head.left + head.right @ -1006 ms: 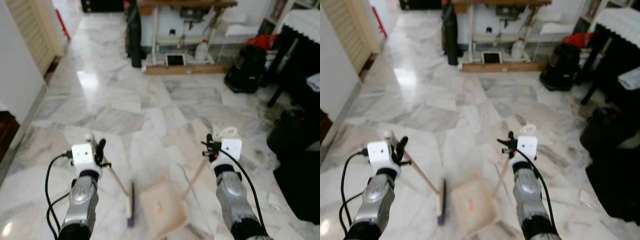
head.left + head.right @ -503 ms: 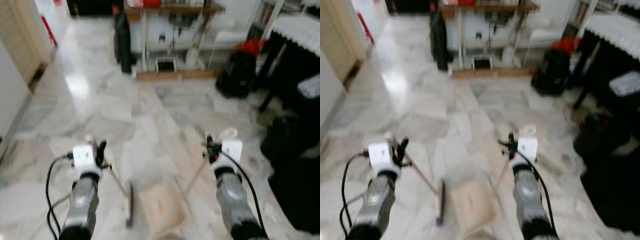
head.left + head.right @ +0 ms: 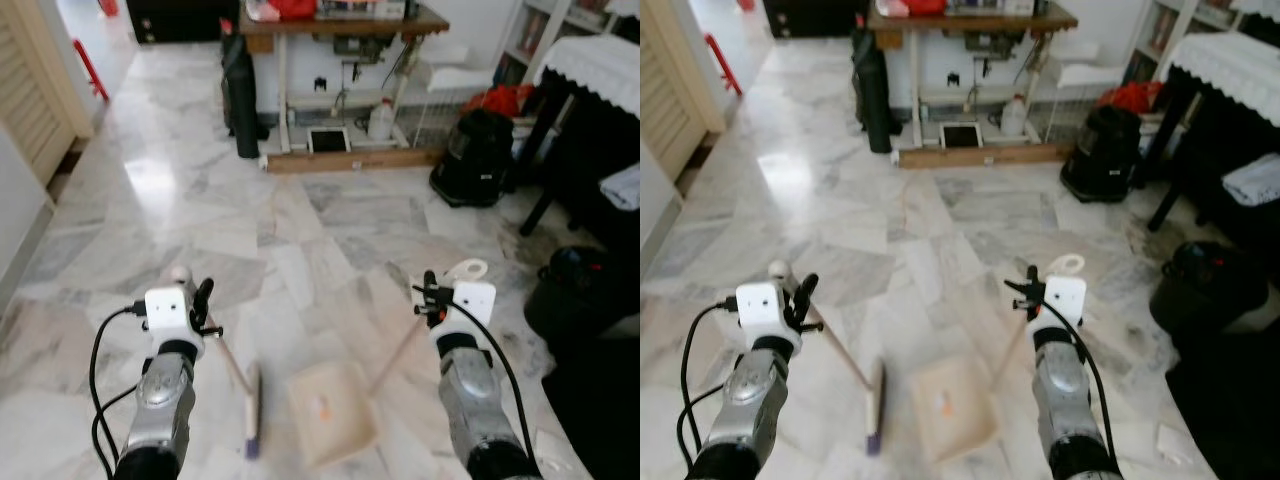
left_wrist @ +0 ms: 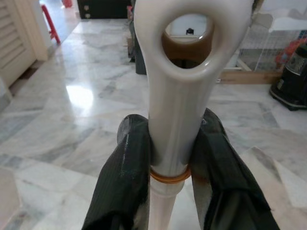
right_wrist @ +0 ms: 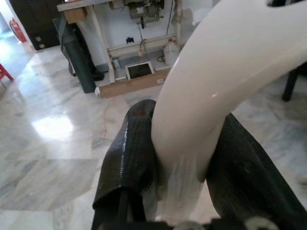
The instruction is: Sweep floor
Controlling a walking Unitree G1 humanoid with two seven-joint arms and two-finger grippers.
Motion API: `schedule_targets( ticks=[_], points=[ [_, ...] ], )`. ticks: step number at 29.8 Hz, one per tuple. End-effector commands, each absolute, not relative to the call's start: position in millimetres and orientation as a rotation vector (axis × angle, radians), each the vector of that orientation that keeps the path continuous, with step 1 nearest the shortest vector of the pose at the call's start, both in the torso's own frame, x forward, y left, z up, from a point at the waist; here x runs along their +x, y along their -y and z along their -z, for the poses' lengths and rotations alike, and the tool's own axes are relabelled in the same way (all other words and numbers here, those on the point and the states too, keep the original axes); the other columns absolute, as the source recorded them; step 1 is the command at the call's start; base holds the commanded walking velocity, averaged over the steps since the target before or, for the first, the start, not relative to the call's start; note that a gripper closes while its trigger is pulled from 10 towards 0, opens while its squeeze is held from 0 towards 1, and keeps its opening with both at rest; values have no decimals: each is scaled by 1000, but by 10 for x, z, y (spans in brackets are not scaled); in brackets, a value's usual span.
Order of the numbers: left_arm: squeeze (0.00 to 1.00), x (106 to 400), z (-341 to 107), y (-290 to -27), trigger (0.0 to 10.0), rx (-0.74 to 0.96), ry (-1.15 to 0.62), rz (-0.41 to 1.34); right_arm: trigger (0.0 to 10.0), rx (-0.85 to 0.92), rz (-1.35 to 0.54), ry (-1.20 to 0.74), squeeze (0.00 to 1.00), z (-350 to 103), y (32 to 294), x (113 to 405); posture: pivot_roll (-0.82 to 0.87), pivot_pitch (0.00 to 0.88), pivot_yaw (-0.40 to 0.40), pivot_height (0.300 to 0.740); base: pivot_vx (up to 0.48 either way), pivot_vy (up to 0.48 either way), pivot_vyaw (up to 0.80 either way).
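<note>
— Marble floor (image 3: pixel 300 230), grey-veined and glossy, runs ahead of us; at 12 o'clock a wooden table (image 3: pixel 340 22) with a white jug (image 3: pixel 380 122) beneath it, and a black vacuum cleaner at about 1 o'clock.

— Noted. What are we holding?

— Our left gripper (image 4: pixel 168 158) is clenched on the white top of the broom handle (image 4: pixel 175 96), both black fingers (image 4: pixel 127 167) pressed against it just under the hanging loop. The broom (image 3: pixel 253 412) slants down from there; its head rests on the floor at roughly 6 o'clock, just left of the dustpan.

— And the other side?

— Our right gripper (image 5: pixel 184 158) grasps the curved white dustpan handle (image 5: pixel 211 91), fingers (image 5: pixel 132 148) tight on both sides. The beige dustpan (image 3: pixel 330 412) lies on the marble between our arms, beside the broom head; we cannot tell whether they touch. A small orange speck (image 3: pixel 321 405) sits in the pan.
</note>
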State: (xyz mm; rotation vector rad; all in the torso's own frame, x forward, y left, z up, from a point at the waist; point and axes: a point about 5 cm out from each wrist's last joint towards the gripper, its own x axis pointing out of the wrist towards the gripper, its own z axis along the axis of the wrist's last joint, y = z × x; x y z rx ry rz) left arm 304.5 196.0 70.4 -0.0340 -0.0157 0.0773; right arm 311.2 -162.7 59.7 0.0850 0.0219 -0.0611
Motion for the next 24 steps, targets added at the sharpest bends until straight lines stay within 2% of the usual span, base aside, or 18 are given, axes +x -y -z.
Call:
schedule_targets(
  ticks=[1, 6, 24],
  points=[
    [0, 3072, -781, -1895, 10000, -43, 59, -41, 10000, 73, 79, 0, 0, -639, 1693, 3127, -18, 0, 7, 740, 0, 0, 0],
    [0, 3074, -776, -1886, 10000, -46, 56, -32, 10000, 86, 87, -7, 0, -626, 1692, 3127, -18, 0, 9, 740, 0, 0, -179],
    [0, 3096, -767, -1859, 10000, -51, 41, -17, 10000, 77, 108, -6, 0, -649, 1741, 3146, -31, 0, 14, 740, 0, 0, -800]
  ],
)
